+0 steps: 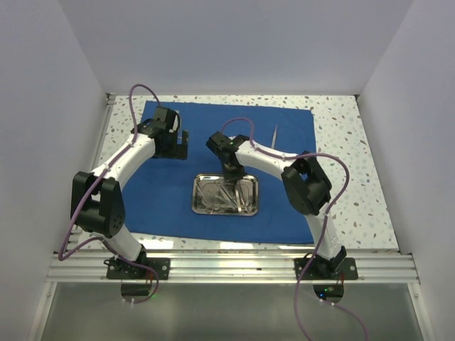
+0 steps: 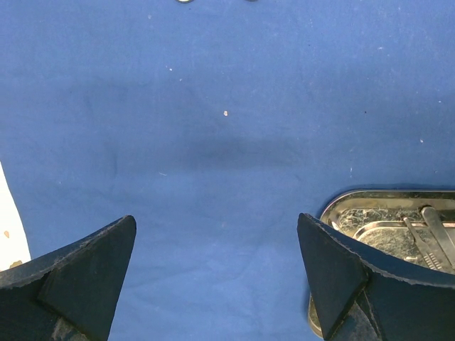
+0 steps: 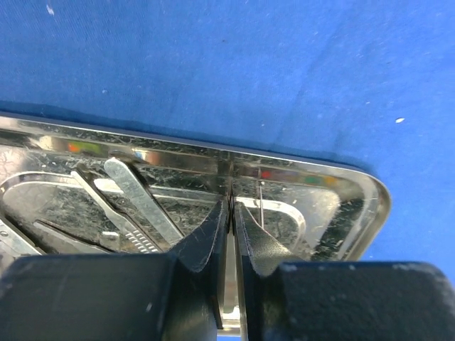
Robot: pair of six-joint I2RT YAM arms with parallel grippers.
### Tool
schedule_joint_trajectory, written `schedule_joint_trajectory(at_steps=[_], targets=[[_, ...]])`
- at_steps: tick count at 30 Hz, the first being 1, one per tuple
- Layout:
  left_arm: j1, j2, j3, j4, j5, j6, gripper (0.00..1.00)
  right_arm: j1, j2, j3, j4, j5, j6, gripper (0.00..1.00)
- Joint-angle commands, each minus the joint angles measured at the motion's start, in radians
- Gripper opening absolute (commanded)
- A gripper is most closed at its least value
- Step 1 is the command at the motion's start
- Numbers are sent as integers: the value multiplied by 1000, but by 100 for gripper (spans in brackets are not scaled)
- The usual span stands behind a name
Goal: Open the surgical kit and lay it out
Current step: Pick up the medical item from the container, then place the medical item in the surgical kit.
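The royal-blue cloth (image 1: pixel 170 206) lies spread flat on the table. The steel tray (image 1: pixel 193 200) sits on its near middle with several thin instruments (image 1: pixel 222 193) inside. One thin instrument (image 1: pixel 274 135) lies on the cloth at the far right. My right gripper (image 1: pixel 232 175) hangs over the tray's far edge. In the right wrist view it (image 3: pixel 232 202) is shut on a thin flat metal instrument (image 3: pixel 229 288) above the tray (image 3: pixel 298 165), with tweezers (image 3: pixel 138 199) to its left. My left gripper (image 1: pixel 173 145) is open and empty over bare cloth (image 2: pixel 227 106); the tray (image 2: pixel 370 195) shows by its right finger (image 2: pixel 334 263).
The white speckled table (image 1: pixel 348 156) shows around the cloth. White walls close in the left, right and back. An aluminium rail (image 1: pixel 227 266) runs along the near edge by the arm bases. Purple cables loop over both arms.
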Motion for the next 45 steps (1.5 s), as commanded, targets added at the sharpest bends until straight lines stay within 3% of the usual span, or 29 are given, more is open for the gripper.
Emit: schedule_joint_trajectory(at_steps=[1, 20, 31, 45], targets=[[1, -18, 21, -2, -14, -8, 100, -8, -33, 59, -26, 47, -22, 10], [1, -10, 30, -9, -20, -11, 100, -63, -36, 307, -136, 33, -21, 9], [1, -21, 33, -26, -26, -11, 99, -290, 173, 680, -227, -11, -47, 9], [-5, -21, 40, -38, 15, -57, 100, -508, 374, 878, -176, -2, -130, 16]])
